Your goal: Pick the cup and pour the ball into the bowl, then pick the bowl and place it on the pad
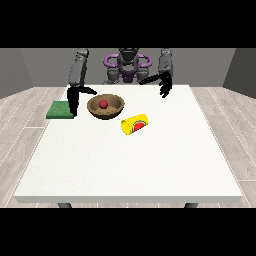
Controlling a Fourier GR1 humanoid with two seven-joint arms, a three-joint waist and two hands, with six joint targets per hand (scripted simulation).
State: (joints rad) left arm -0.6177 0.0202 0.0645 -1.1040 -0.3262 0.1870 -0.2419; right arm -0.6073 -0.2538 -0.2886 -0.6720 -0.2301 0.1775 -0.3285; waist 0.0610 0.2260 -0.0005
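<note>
A brown wooden bowl (105, 106) stands on the white table (130, 160) left of centre, with a red ball (103, 104) inside it. A yellow cup (135, 124) with a red and green mark lies on its side just right of the bowl, apart from it. The green pad (60, 110) lies flat at the table's left edge. The hand at the view's left (74, 99) hangs between pad and bowl, fingers straight and pointing down, thumb out toward the bowl. The hand at the view's right (164, 86) hovers over the far edge, fingers relaxed, holding nothing.
The robot's purple and grey torso (127, 65) stands behind the table's far edge. Grey plank floor surrounds the table. The white tabletop stretches wide toward the camera and to the right of the cup.
</note>
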